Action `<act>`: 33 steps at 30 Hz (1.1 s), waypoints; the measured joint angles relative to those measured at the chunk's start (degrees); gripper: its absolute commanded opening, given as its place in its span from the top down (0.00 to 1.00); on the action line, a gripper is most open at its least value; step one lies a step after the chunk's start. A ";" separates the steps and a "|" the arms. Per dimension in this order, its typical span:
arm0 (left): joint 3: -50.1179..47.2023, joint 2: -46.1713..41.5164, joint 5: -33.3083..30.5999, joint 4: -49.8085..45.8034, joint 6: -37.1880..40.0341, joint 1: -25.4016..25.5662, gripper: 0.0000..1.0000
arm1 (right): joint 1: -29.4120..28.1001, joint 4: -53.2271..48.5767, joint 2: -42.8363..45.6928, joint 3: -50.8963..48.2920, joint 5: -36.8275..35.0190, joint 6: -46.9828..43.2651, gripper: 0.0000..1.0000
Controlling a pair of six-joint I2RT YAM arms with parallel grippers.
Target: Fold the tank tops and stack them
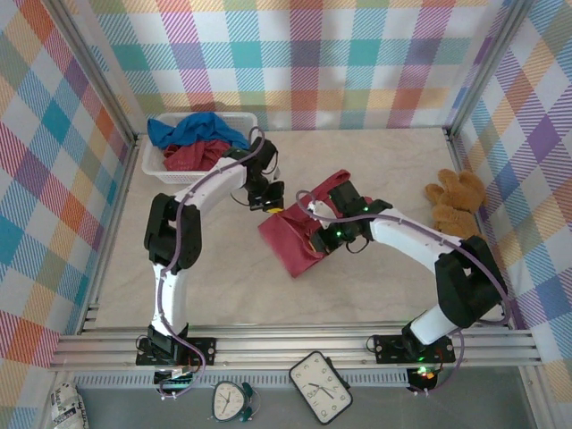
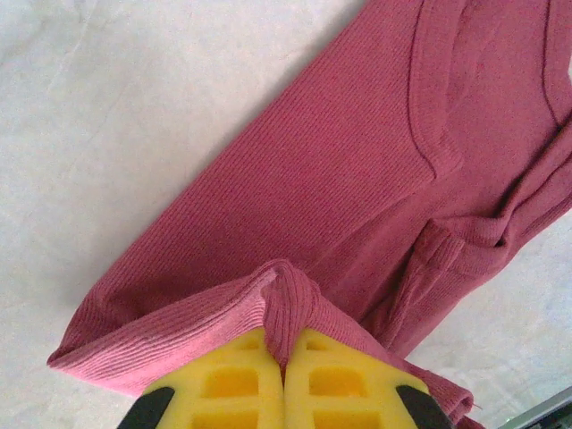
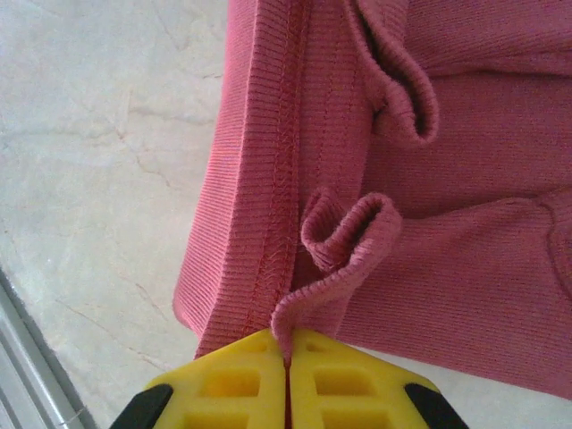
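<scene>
A dark red tank top (image 1: pixel 290 243) lies rumpled on the middle of the table. My left gripper (image 1: pixel 273 207) sits at its upper-left corner, shut on a pinched ridge of the ribbed cloth (image 2: pixel 357 152); the yellow fingertips (image 2: pixel 241 375) press together with the fold between them. From the right, my right gripper (image 1: pixel 315 243) is shut on a curled bit of the hem; in the right wrist view the thin edge (image 3: pixel 295 313) runs down between the closed pads (image 3: pixel 340 380). A blue tank top (image 1: pixel 192 130) and another dark red one (image 1: pixel 192 156) are heaped in the basket.
The white mesh basket (image 1: pixel 152 165) stands at the back left against the wall. A brown teddy bear (image 1: pixel 456 201) lies at the right edge. Plaid walls close three sides. Bare table lies in front of the top and to its left. A metal rail (image 1: pixel 295 340) runs along the near edge.
</scene>
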State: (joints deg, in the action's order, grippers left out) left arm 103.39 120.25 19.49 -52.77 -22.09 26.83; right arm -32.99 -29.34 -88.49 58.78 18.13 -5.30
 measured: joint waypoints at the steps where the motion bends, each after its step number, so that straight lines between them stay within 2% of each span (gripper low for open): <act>1: 0.85 0.76 0.02 0.24 -0.24 0.00 0.97 | 0.72 -0.24 -0.39 0.28 0.04 -0.39 0.91; 16: 11.78 10.54 1.07 3.04 -2.78 0.11 0.92 | 8.35 -1.51 -7.02 3.72 -1.11 -3.78 0.89; 23: 17.75 15.61 0.87 3.63 -2.80 0.20 0.88 | 10.45 -1.18 -11.74 5.20 -2.75 -4.00 0.84; 27: 20.24 18.01 0.87 3.65 -3.02 0.26 0.87 | 11.26 -0.76 -12.46 5.25 -3.76 -3.96 0.84; 33: 23.47 20.35 0.87 3.82 -3.80 0.42 0.75 | 11.67 0.26 -13.20 5.73 -4.20 -3.89 0.82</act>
State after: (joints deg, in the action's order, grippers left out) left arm 126.87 140.59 20.36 -48.95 -25.89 27.24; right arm -21.32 -29.08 -101.69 64.51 13.93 -9.19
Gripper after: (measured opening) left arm 0.226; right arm 0.174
